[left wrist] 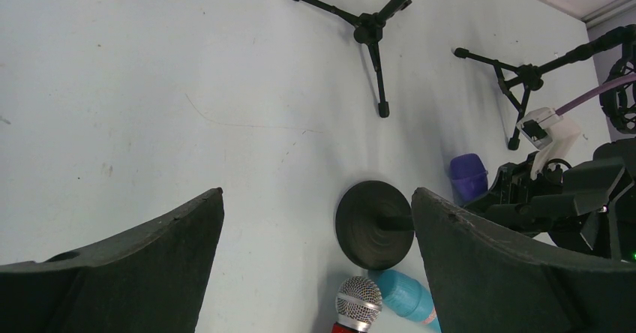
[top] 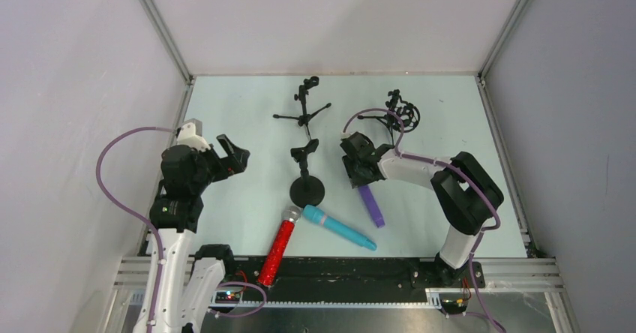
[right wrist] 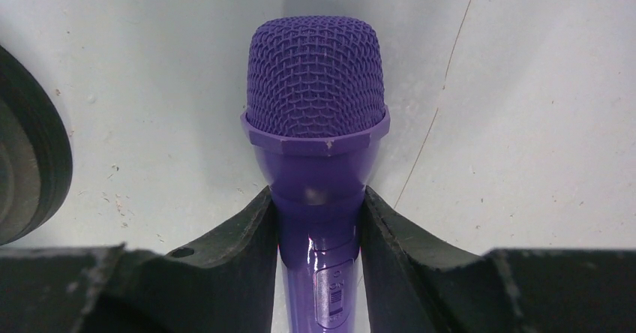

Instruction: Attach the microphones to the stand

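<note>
Purple microphone [right wrist: 315,123]: stiff glossy plastic, probably light and slick, so grip the neck just under the mesh head. The right pincer [right wrist: 316,202] is clamped on that neck, low at the bench [top: 240,108], just right of the round-base stand [top: 307,190]. Left pincer [left wrist: 316,198] is wide, holding nothing, well apart.
</note>
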